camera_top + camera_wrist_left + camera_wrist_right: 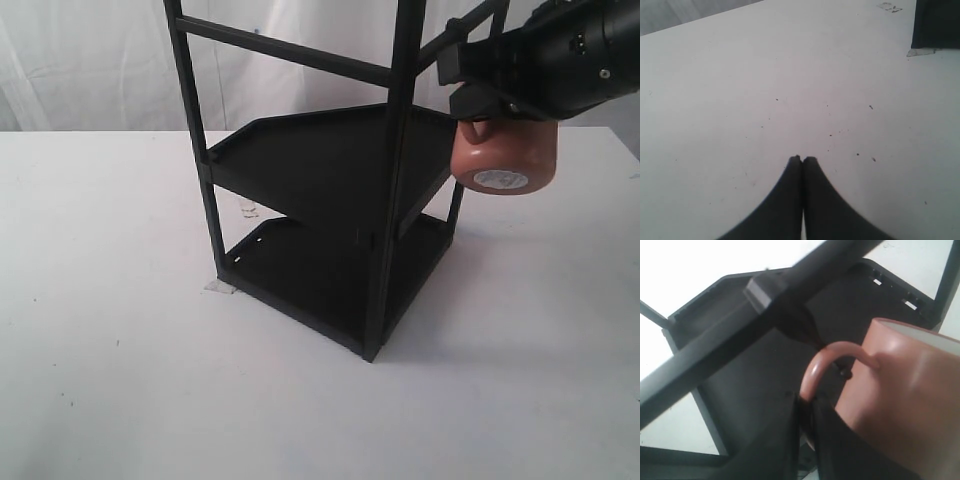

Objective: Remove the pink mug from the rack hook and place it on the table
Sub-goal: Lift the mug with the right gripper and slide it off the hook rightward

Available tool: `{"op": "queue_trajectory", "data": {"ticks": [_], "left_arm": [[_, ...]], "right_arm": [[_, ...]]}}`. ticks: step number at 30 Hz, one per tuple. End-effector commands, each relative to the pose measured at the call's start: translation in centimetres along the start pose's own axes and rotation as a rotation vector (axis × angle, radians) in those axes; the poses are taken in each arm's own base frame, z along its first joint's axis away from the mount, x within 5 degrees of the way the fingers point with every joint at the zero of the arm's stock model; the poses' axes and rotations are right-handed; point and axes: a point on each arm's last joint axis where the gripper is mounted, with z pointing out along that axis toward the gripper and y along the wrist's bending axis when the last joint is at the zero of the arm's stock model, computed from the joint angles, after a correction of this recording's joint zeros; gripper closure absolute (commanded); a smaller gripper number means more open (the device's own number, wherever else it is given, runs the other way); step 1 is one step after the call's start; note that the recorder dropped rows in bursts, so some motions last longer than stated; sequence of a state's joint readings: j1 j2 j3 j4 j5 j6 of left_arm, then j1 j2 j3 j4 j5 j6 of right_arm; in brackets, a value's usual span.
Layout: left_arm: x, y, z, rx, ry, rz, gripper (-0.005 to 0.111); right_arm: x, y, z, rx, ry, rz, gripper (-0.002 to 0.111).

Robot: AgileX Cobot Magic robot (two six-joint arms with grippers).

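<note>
Right gripper (807, 407) is clenched on the handle of the pink mug (503, 155). The mug hangs at the far right of the rack (385, 200), its handle looped over the rack hook (810, 337), clear above the table (120, 380). Left gripper (802, 161) is closed and empty.

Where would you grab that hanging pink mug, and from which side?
By its loop handle, from above on the side away from the rack: the pink mug hangs handle-up, and its round body looks too wide for the right gripper.
</note>
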State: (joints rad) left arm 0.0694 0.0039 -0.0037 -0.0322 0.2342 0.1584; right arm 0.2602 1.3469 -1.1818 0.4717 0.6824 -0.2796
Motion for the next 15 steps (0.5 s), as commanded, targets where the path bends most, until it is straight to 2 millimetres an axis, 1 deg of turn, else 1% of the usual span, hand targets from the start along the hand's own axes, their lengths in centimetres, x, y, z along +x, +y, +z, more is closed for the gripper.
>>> {"op": "queue_trajectory", "data": {"ticks": [1,6,15], "left_arm": [[0.1,-0.1,0.0,0.008,-0.003,-0.006,0.107],[0.1,-0.1,0.0,0.008,-0.003,-0.006,0.107],[0.1,-0.1,0.0,0.008,-0.003,-0.006,0.107]], "right_arm": [[-0.4,0.3,-1.0,-0.002,-0.043,-0.008,0.108],[-0.5,0.7,-2.4,-0.002,-0.077,-0.023,0.108],[-0.3,0.9,-3.0,-0.010,-0.065,-0.030,0.108]]}}
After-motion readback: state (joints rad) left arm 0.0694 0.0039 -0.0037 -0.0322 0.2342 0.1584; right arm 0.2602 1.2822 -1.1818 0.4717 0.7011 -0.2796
